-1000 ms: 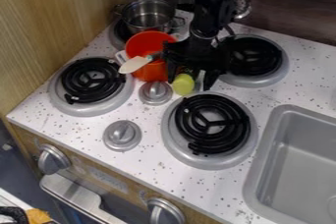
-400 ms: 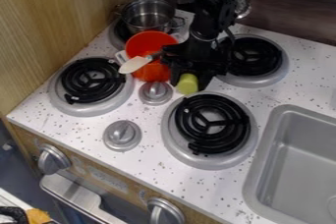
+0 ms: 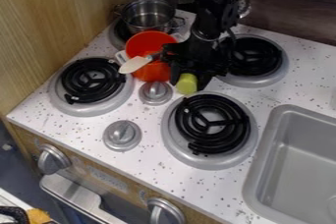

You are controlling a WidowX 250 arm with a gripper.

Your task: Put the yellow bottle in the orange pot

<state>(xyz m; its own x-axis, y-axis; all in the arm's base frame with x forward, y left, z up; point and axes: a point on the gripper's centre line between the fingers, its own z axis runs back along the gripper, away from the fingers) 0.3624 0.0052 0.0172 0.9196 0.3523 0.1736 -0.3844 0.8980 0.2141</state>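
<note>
The black gripper [image 3: 189, 77] hung over the stove [image 3: 157, 161], its jaws closed on the yellow bottle [image 3: 187, 84], which was outside the orange pot [image 3: 148, 46], near the silver knob [image 3: 155, 92]. A steel pot [image 3: 149, 15] stood behind the orange one.

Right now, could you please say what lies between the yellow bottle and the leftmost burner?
The camera view shows a grey knob between the yellow bottle and leftmost burner.
</note>
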